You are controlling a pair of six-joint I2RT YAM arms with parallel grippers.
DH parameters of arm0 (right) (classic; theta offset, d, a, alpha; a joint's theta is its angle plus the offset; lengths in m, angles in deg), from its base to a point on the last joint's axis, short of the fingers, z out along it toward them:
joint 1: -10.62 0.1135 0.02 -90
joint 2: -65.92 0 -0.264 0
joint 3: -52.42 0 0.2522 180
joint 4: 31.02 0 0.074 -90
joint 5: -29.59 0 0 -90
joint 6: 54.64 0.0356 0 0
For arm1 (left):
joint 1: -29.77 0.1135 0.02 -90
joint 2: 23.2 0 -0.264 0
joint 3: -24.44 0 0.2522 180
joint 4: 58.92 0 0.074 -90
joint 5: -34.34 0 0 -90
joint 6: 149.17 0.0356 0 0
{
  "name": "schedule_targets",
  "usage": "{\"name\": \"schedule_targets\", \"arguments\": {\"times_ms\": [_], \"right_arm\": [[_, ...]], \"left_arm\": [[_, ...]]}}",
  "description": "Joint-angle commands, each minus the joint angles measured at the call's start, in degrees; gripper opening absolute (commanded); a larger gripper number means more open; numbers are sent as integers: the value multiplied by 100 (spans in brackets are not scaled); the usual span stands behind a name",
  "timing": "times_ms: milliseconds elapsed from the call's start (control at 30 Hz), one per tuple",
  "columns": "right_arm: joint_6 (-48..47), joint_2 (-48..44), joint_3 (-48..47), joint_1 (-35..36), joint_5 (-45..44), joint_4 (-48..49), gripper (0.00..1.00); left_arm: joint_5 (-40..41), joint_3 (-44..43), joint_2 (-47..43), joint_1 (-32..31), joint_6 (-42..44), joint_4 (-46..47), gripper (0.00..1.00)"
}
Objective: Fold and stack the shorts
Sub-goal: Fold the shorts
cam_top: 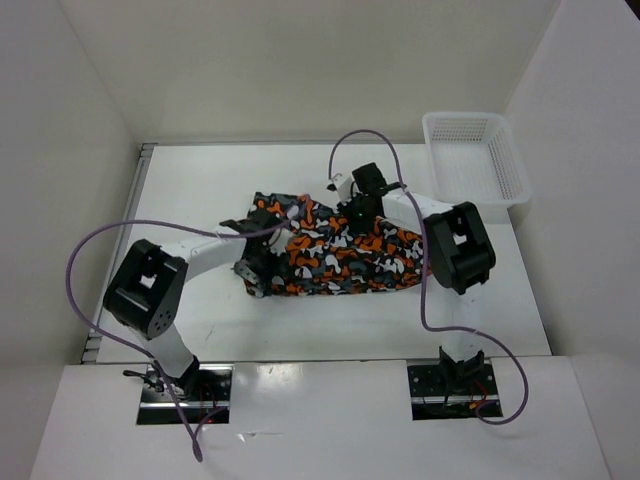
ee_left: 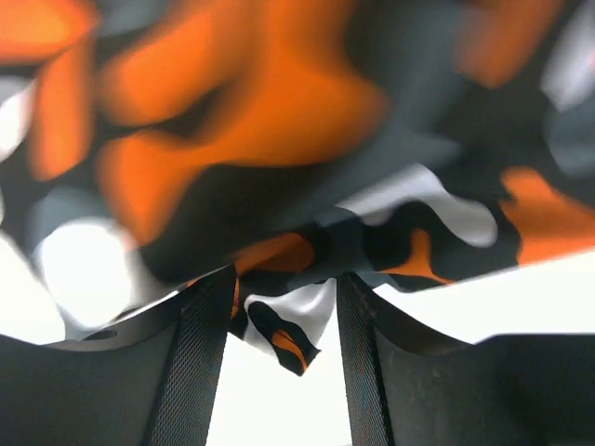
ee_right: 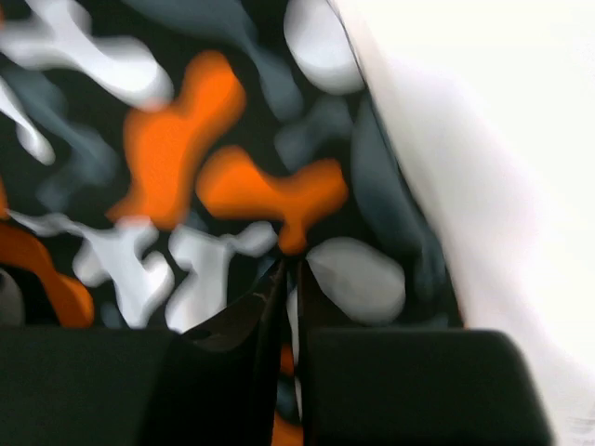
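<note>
The shorts [cam_top: 340,255], in an orange, white, grey and black blotch print, lie bunched across the middle of the table. My left gripper [cam_top: 256,258] is at their left end. In the left wrist view its fingers [ee_left: 195,353] stand apart and a loose corner of the shorts [ee_left: 288,325] hangs between them, not pinched. My right gripper [cam_top: 362,208] is at the far edge of the shorts. In the right wrist view its jaws are almost together around a thin fold of the shorts [ee_right: 232,177].
A white mesh basket [cam_top: 470,160] stands at the back right corner of the white table [cam_top: 200,190]. White walls close in the left, back and right sides. Purple cables loop over both arms.
</note>
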Motion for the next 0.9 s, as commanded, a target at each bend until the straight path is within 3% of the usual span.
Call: {"name": "schedule_targets", "arguments": {"times_ms": [0, 300, 333, 433, 500, 533, 633, 733, 867], "right_arm": [[477, 601, -761, 307, -389, -243, 11], [1172, 1761, -3651, 492, -636, -191, 9], [1172, 1762, -4176, 492, -636, -287, 11], [1120, 1579, -4463, 545, -583, -349, 19], [892, 1028, -4227, 545, -522, -472, 31], [769, 772, -3790, 545, -521, -594, 44], [391, -397, -2620, 545, -302, -788, 60], [-57, -1510, -1515, 457, 48, -1174, 63], [-838, -2262, -475, 316, 173, -1859, 66]], "left_arm": [[1109, -18, 740, 954, 167, 1046, 55], [1171, -660, 865, 1614, 167, 881, 55], [997, -661, 752, 1615, 167, 775, 55], [226, -968, 251, 1729, 167, 73, 57], [-146, -1091, -346, 1729, 167, -453, 58], [-435, -1144, -574, 1729, 167, -578, 60], [-534, -1293, -1375, 1729, 167, -773, 66], [53, -1110, -1570, 1877, 167, -335, 67], [212, -898, -912, 2440, 167, 334, 67]]}}
